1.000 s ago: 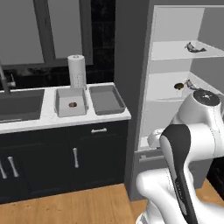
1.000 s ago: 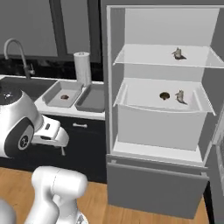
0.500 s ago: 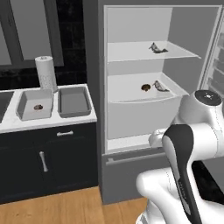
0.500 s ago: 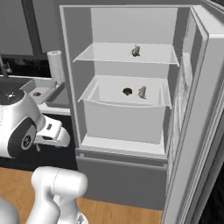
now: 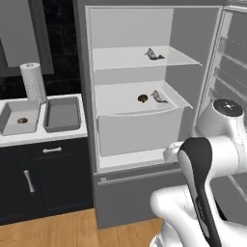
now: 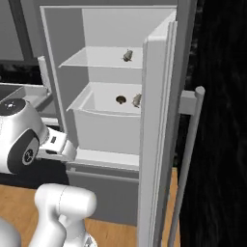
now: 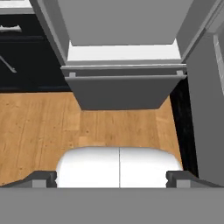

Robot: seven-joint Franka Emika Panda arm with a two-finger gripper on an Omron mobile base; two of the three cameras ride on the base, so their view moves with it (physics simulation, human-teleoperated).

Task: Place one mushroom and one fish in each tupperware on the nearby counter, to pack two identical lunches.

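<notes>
Before the fridge [image 5: 135, 120], folded arm, fingers [image 7: 41, 178] spread

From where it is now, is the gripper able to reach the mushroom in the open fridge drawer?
Probably not yet. The gripper is open and empty, pointing down at the wooden floor, low before the fridge. The mushroom lies above, behind the drawer's front wall, beside a fish. Nothing blocks the top, but the arm must rise first.

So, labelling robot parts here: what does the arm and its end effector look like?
The arm is glossy white with rounded, bulbous links, a black band down one link and a dark grey round joint cap. The end effector has two small dark grey fingertips. No cables or markings visible.
</notes>
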